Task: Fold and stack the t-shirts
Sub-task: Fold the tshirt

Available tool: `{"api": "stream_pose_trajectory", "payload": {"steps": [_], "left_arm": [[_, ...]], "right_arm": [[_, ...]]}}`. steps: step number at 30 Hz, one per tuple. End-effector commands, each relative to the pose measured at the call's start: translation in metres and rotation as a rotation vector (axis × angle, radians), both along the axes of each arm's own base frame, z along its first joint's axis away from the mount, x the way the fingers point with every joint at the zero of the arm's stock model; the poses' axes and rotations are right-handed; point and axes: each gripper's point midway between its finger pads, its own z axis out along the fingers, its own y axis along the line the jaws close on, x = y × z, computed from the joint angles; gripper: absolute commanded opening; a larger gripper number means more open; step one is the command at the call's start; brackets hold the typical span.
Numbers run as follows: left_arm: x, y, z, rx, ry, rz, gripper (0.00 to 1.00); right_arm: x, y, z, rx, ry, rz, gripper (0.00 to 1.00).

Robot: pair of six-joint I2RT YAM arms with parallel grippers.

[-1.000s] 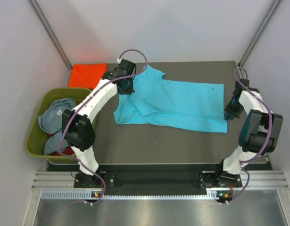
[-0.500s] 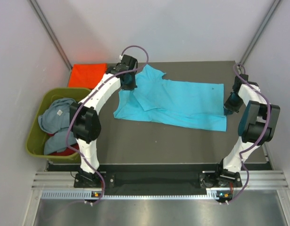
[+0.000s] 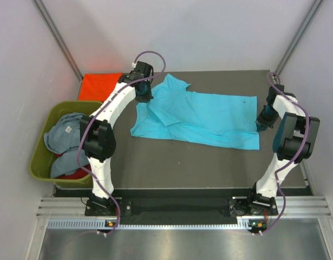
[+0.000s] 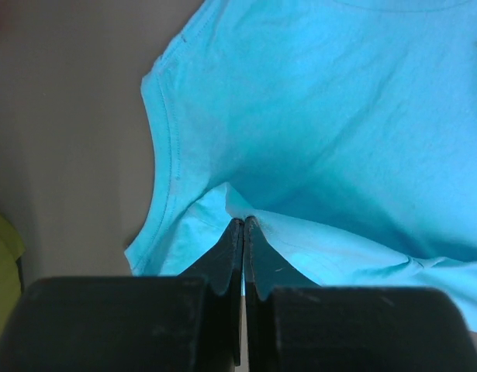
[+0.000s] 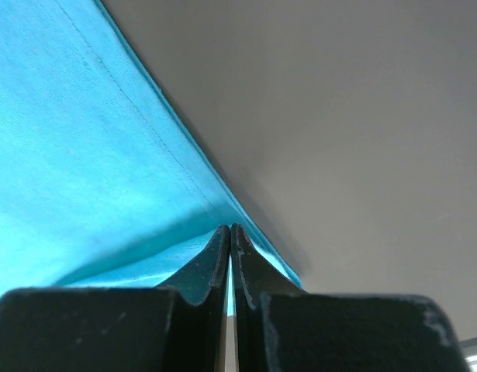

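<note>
Now both end effectors are clamped on the turquoise shirt [image 3: 204, 116]: the left end effector [image 4: 243, 225] pinches a ridge of cloth just beside a sleeve, and the right end effector [image 5: 230, 232] nips the hem partway along. Over the last second both drew away from the bases, dragging the shirt up the desk [image 3: 182, 162] and tauter between them — probably flattening it before folding.

turquoise t-shirt [image 3: 209, 116]: we see soft matt cloth, stitched hems, light creases.
table [image 3: 182, 162]: matt dark grey, smooth to our eye.
tub [image 3: 36, 157]: olive plastic, slight sheen.
left arm [image 3: 116, 105]: glossy white plastic shells.
left gripper [image 4: 243, 225]: matt black, faintly grainy fingers.
front rail [image 3: 63, 208]: brushed metal.
</note>
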Motion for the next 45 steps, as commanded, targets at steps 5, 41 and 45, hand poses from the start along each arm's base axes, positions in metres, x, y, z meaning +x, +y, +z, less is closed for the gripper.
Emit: {"api": "stream_pose_trajectory", "payload": {"steps": [5,41,45], "left_arm": [[0.013,0.009,0.012,0.011,-0.035,0.022,0.0],[0.029,0.022,-0.007,0.041,-0.006,0.074,0.0],[0.027,0.032,-0.005,0.075,-0.009,0.104,0.0]], "right_arm": [[0.015,-0.004,0.012,-0.005,-0.038,0.013,0.0],[0.036,-0.016,0.005,-0.018,-0.038,-0.004,0.0],[0.035,-0.018,0.007,-0.022,-0.039,-0.006,0.0]]}}
